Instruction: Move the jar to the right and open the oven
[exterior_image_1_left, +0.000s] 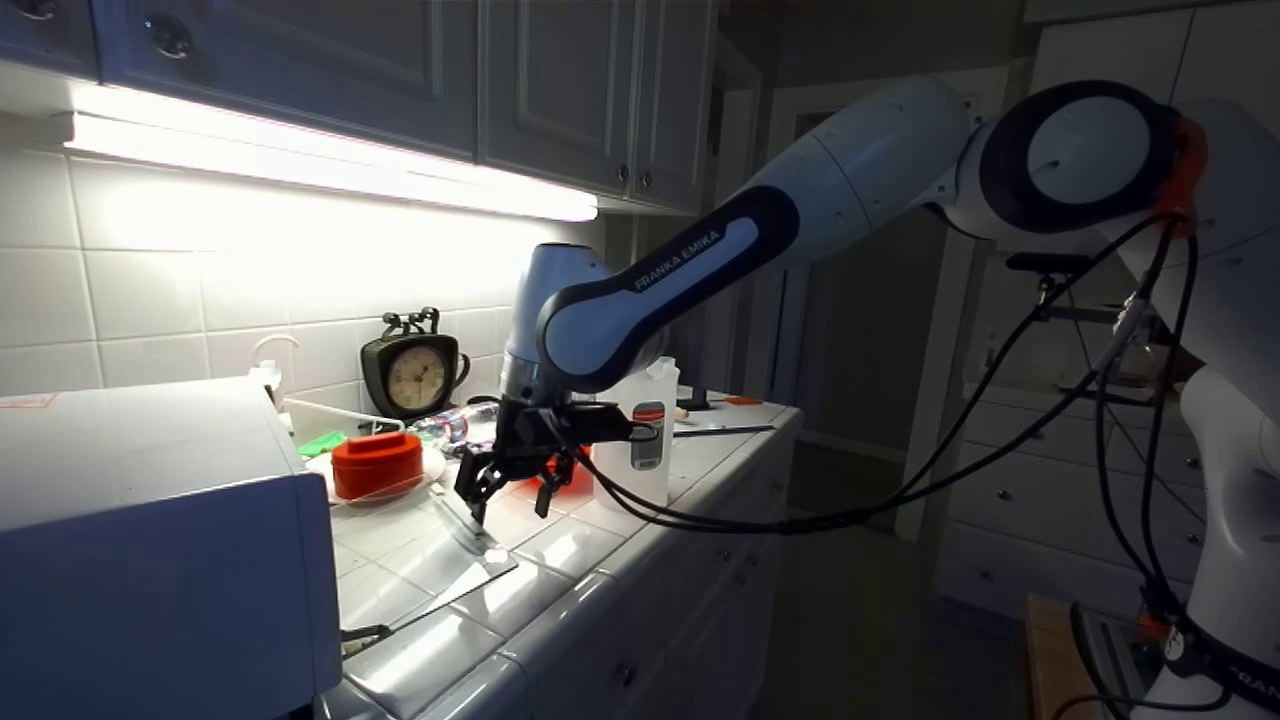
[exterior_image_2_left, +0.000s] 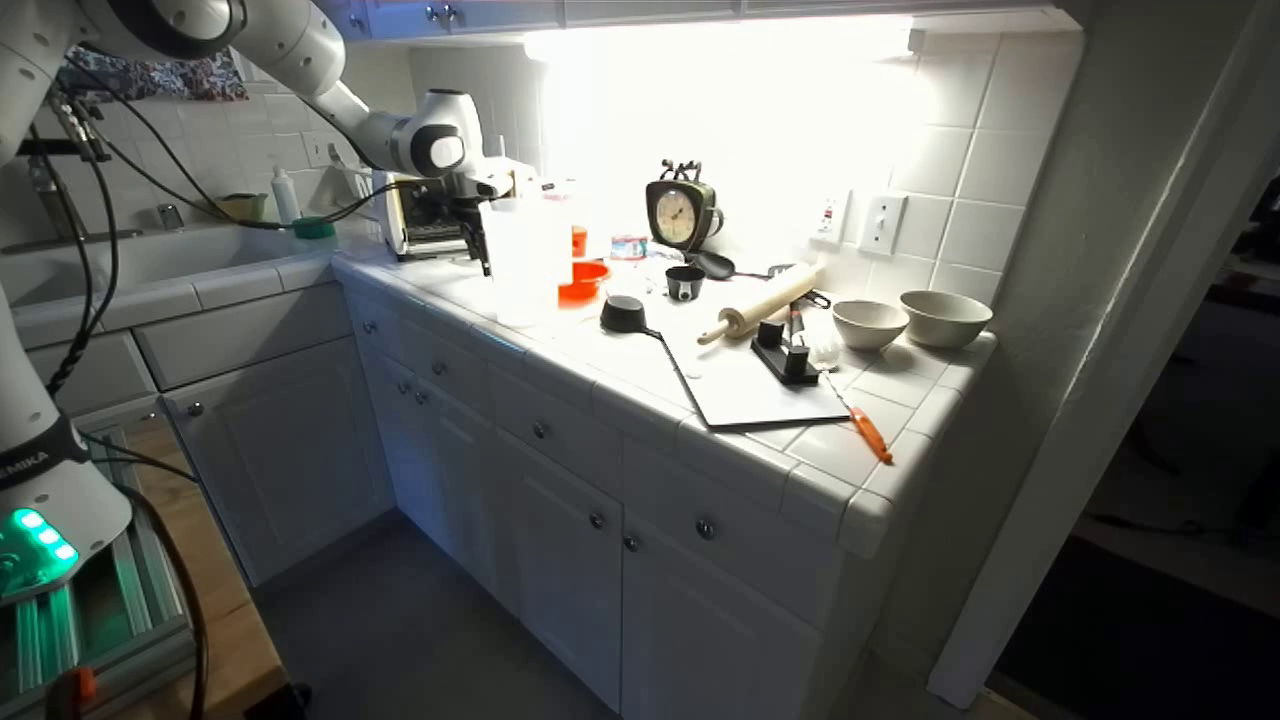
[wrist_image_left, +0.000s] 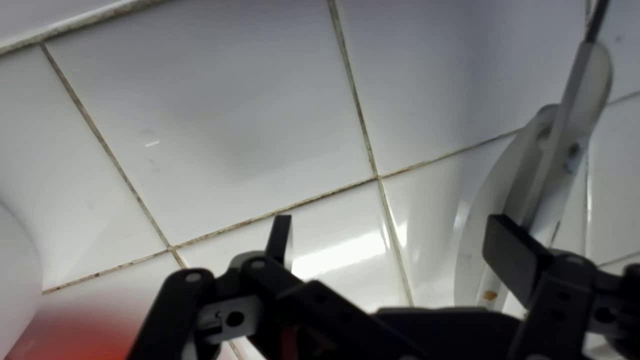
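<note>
At left in an exterior view, the large white boxy oven (exterior_image_1_left: 170, 570) has its clear door panel (exterior_image_1_left: 425, 572) lowered; near it, the black two-fingered gripper (exterior_image_1_left: 510, 508) holds nothing, fingers (wrist_image_left: 511, 255) well apart; right of that, the tall translucent whitish plastic jar (exterior_image_1_left: 645, 450) stands upright on white tiles (exterior_image_1_left: 570, 546).

Smooth white robot arm (exterior_image_1_left: 870, 165) with dark trim (exterior_image_1_left: 780, 212)

Pale letters (exterior_image_1_left: 677, 262) on the trim spell FRANKA EMIKA. A round black-and-white joint (exterior_image_1_left: 1090, 148) has an orange-red piece (exterior_image_1_left: 1187, 168). Its long black cables (exterior_image_1_left: 790, 526) are skinny. Bright green lights (exterior_image_2_left: 47, 536) dot the white base (exterior_image_2_left: 95, 508). The black jointed gripper (wrist_image_left: 392, 240) has flat finger pads (wrist_image_left: 512, 252) and little round grey screws (wrist_image_left: 193, 277).
</note>
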